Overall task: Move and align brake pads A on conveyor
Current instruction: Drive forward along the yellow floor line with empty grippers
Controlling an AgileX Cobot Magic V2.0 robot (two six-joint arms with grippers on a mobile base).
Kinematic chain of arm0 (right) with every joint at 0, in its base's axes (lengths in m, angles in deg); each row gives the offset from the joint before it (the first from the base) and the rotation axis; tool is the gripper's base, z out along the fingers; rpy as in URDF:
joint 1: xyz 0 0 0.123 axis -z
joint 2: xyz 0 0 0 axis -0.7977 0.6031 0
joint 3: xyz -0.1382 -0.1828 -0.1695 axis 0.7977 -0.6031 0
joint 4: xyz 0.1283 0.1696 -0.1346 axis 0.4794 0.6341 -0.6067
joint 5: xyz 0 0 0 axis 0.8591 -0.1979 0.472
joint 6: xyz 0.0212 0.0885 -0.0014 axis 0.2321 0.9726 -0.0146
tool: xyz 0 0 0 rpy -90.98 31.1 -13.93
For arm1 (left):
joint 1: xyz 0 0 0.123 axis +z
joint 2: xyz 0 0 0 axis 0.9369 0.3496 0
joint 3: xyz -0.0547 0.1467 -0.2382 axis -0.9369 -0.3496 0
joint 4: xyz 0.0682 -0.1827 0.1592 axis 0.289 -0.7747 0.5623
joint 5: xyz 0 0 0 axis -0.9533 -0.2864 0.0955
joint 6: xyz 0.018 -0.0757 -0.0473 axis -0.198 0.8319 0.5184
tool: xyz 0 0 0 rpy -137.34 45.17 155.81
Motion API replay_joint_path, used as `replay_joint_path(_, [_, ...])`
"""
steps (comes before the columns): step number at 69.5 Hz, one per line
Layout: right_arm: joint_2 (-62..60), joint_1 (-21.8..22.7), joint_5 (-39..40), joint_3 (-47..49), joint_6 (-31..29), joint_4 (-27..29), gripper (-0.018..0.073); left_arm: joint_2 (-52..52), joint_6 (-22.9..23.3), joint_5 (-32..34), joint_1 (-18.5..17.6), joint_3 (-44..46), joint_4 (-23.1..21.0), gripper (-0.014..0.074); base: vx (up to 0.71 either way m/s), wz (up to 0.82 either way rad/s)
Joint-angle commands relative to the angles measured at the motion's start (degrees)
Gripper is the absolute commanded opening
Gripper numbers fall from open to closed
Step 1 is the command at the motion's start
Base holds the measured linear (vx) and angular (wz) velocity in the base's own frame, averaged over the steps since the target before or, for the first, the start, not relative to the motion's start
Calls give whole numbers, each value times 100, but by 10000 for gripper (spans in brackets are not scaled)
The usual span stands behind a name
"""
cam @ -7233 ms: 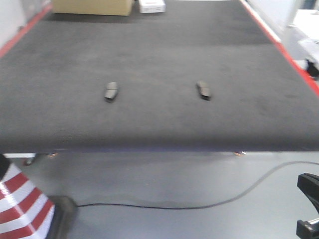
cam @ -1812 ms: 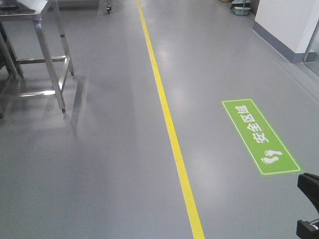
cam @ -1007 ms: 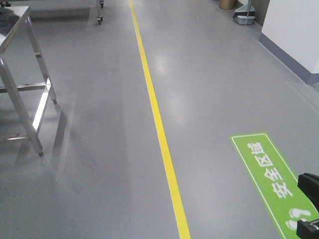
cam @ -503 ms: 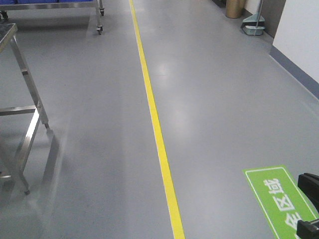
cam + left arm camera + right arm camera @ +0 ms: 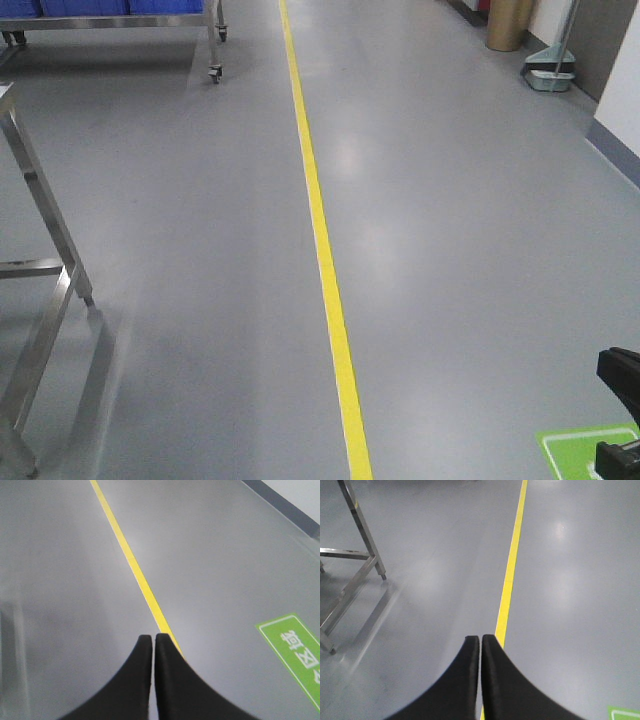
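Overall, open grey floor [image 5: 450, 250] ran ahead, split by a yellow line [image 5: 322, 250]. A steel frame [image 5: 45, 290] stood at the left edge, with a wheeled cart [image 5: 110, 20] farther back. A green floor sign [image 5: 297, 652] bore white Chinese characters — cut off at the picture's edge. Left end effector [image 5: 152, 641] and right end effector [image 5: 480, 641] — fingers pressed together, holding nothing. The brake pads A and the conveyor lay outside every view.

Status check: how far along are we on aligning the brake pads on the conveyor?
Done: cannot be judged; no pad and no conveyor shows in any view. In hand: nothing; the left gripper and right gripper are both shut and empty, over grey floor by the yellow line and a steel table frame. Left: probably drive to the conveyor, then align the pads.
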Motion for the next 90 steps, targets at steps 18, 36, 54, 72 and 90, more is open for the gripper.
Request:
replay_joint_path(18, [18,35,379,166,-35,11,-6,32,16,381,-32,143,-36,-6,53,8])
replay_joint_path(36, [18,35,379,166,-35,11,-6,32,16,381,-32,143,-36,-6,52,4])
replay_joint_path(54, [18,35,379,166,-35,11,-6,32,16,381,-32,143,-36,-6,53,6])
replay_joint_path(72, [18,35,379,166,-35,11,-6,32,16,381,-32,143,-36,-6,55,7])
replay_joint_path(90, [18,35,379,166,-35,11,-6,32,16,381,-32,143,-36,-6,54,4])
